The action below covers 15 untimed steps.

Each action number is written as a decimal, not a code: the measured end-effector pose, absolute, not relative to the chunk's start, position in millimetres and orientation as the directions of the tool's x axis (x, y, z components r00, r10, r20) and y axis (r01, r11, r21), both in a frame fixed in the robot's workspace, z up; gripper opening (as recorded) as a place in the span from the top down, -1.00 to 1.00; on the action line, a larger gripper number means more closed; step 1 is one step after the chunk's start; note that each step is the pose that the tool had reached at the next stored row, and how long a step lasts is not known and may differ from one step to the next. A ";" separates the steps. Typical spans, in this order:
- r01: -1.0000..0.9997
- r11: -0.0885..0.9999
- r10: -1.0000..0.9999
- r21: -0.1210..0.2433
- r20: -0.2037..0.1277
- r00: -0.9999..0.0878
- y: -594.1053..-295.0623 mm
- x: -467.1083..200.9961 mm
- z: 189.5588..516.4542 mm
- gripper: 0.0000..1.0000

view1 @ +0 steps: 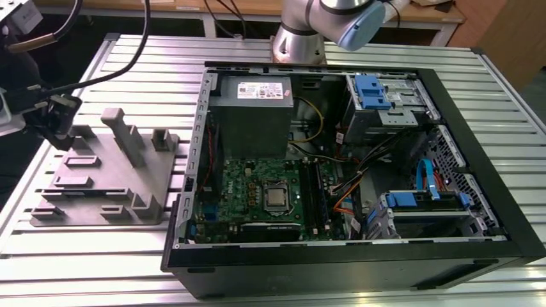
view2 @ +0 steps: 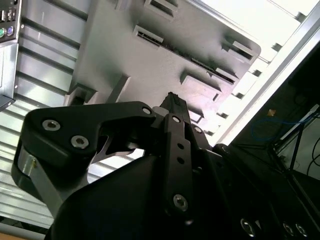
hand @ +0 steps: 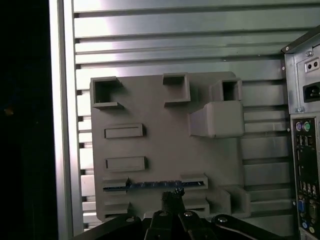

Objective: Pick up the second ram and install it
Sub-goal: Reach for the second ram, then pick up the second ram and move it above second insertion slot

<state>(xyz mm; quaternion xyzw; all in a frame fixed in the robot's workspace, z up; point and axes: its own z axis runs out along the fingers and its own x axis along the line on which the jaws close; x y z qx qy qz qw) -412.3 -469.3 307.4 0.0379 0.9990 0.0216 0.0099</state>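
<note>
Hovering over the grey fixture plate (view1: 94, 192) on the slatted table (view1: 128, 64), the gripper (view1: 58, 137) sits at the plate's edge twd the exterior view's left, w/ black cables (view1: 119, 57) running to it. A tall fin (view1: 119, 131) and low blocks stand btw it and the open PC case (view1: 358, 243), which holds a grey PSU box (view1: 256, 121), motherboard (view1: 256, 192) and black memory slots (view1: 312, 192). In the first wrist view the second ram (hand: 150, 184) lies on edge in a long slot of the plate, well below the gripper; they don't touch. Ram's ends are tucked under the slot walls. The pincer is clenched shut
</note>
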 end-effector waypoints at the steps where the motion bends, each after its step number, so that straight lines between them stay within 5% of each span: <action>1: 0.075 0.996 0.076 0.044 -0.017 -0.997 -470.3 -412.9 305.9 0.86; 15: 0.076 0.996 0.076 0.044 -0.014 -0.997 -474.8 -416.4 296.8 0.86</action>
